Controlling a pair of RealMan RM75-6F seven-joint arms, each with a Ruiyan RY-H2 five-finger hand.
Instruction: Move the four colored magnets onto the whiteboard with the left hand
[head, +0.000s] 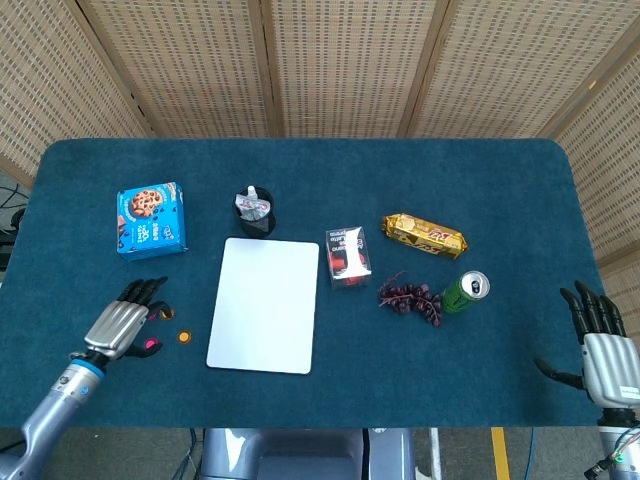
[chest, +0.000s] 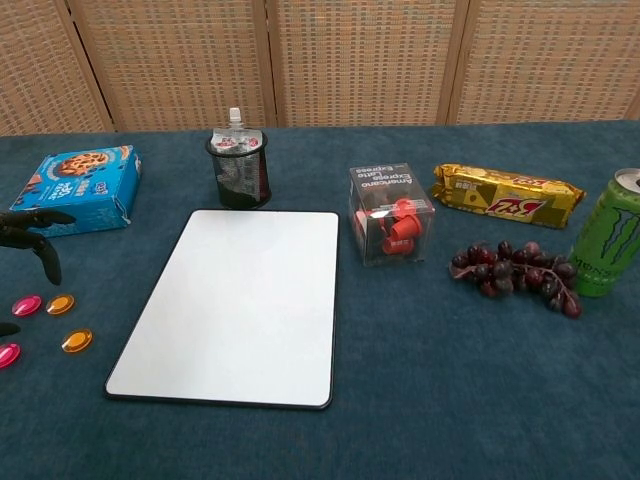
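Several small round magnets lie on the blue cloth left of the whiteboard (head: 264, 305). The chest view shows two pink magnets (chest: 26, 305) (chest: 7, 354) and two orange magnets (chest: 61, 304) (chest: 77, 340). In the head view my left hand (head: 125, 320) hovers over this group with fingers spread and holds nothing. It largely hides the upper pink magnet, leaving both orange magnets (head: 184, 337) and one pink magnet (head: 151, 346) visible. Its dark fingertips (chest: 30, 232) show at the left edge of the chest view. My right hand (head: 600, 352) hovers open at the table's right edge. The whiteboard (chest: 235, 305) is bare.
A blue cookie box (head: 151, 220) sits behind the magnets. A black mesh cup (head: 255, 212) stands just behind the whiteboard. To its right are a clear box of red capsules (head: 348, 256), a gold snack pack (head: 425, 234), grapes (head: 410, 298) and a green can (head: 464, 292).
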